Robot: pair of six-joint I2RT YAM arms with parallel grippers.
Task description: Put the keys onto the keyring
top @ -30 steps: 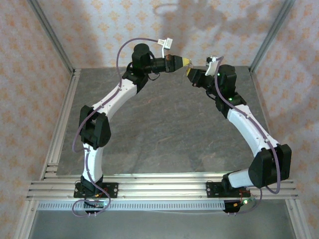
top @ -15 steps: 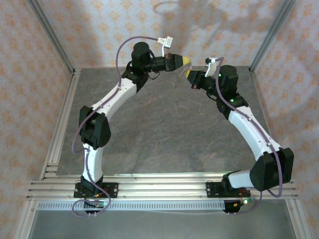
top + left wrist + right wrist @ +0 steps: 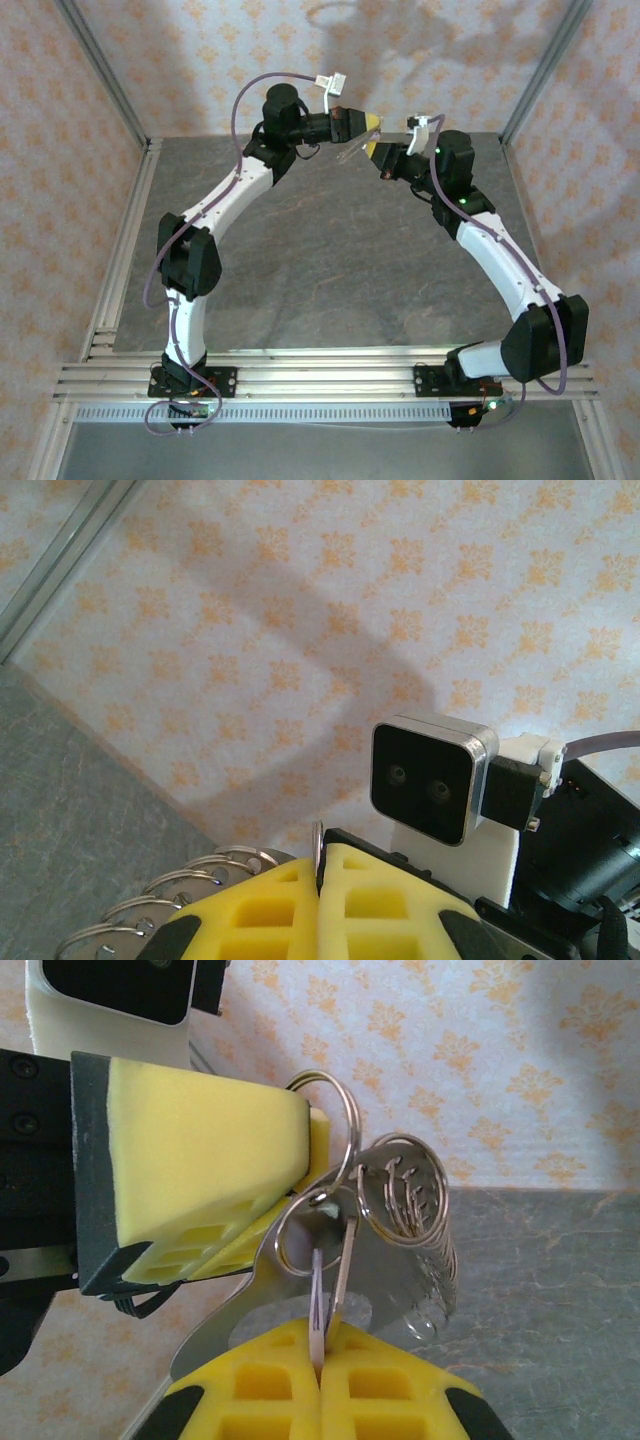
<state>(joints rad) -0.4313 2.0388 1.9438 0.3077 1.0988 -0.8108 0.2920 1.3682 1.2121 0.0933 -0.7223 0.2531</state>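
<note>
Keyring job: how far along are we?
Done: both pieces are held off the table. The left end effector is shut on the keyring, and the right end effector on a thin edge-on piece, likely the key. In hand: the two meet tip to tip, rings overlapping. Remaining: can't tell if the key is threaded; release not yet done.

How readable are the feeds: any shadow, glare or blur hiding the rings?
Top external: evenly lit, sharp; arm shadows fall on the back wall. Left wrist: a broad shadow band crosses the wallpaper; the yellow pads are close and soft. Right wrist: the ring cluster is crisp, the flat metal piece below it glares and blurs.
</note>
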